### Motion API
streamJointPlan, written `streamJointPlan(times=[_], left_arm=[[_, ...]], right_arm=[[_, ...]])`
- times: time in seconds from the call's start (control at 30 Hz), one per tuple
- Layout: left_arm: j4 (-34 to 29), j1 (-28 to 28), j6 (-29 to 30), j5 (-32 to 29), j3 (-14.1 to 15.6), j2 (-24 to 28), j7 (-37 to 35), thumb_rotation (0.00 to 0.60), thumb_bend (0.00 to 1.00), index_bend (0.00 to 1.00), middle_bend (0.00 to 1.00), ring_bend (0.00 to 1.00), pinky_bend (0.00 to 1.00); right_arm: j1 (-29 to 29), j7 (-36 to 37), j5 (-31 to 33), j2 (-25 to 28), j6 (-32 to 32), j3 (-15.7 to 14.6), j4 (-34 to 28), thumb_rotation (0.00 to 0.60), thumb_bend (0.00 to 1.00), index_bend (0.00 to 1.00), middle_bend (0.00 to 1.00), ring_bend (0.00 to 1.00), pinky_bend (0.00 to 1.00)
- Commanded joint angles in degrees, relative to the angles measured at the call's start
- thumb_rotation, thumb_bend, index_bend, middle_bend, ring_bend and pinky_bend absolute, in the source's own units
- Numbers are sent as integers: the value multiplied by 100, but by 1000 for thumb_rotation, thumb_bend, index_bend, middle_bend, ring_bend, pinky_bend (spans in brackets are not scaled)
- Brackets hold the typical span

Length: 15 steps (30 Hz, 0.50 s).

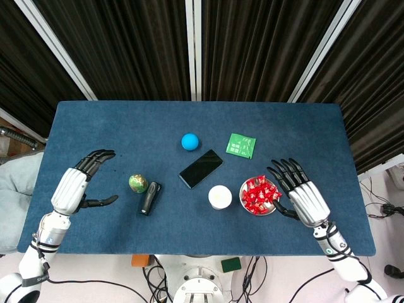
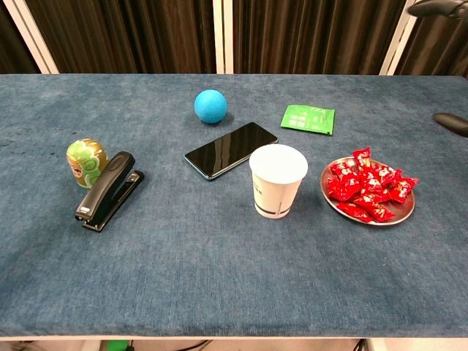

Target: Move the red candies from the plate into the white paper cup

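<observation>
A heap of red wrapped candies (image 1: pixel 259 194) (image 2: pixel 368 188) lies on a small metal plate (image 1: pixel 242 191) (image 2: pixel 400 216) near the table's front right. The white paper cup (image 1: pixel 219 197) (image 2: pixel 278 180) stands upright just left of the plate, a small gap away. My right hand (image 1: pixel 302 192) hovers just right of the plate with fingers spread, holding nothing. In the chest view only two dark fingertips (image 2: pixel 450 123) of it show at the right edge. My left hand (image 1: pixel 77 185) is open at the far left, away from the cup and plate.
A black phone (image 1: pixel 201 168) (image 2: pixel 231 150), a blue ball (image 1: pixel 190 141) (image 2: pixel 210 106) and a green packet (image 1: pixel 240 146) (image 2: pixel 308 118) lie behind the cup. A black stapler (image 1: pixel 149 197) (image 2: pixel 110 191) and a green patterned egg-shaped object (image 1: pixel 137 183) (image 2: pixel 86 162) sit left of centre.
</observation>
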Motion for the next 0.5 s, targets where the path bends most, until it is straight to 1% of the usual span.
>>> streamJointPlan(times=[0.03,0.27,0.5], left_arm=[[18,-29,-17,-13,14,-6,-11,600,60,169,159,126,249],[39,-82,-26,-22,77,-29,-11,600,60,169,159,126,249],[-7,-58,30,-14,158,15,225,600,60,170,159,126,249]], right_arm=[[27,-39,9,-19,-16,-12,-19,600,320,0,0,0,0],[10,-75,25,24,71,-74,-33,600,319,0,0,0,0],[-61,-64,51,113,198,-148,-14,600,315,0,0,0,0]])
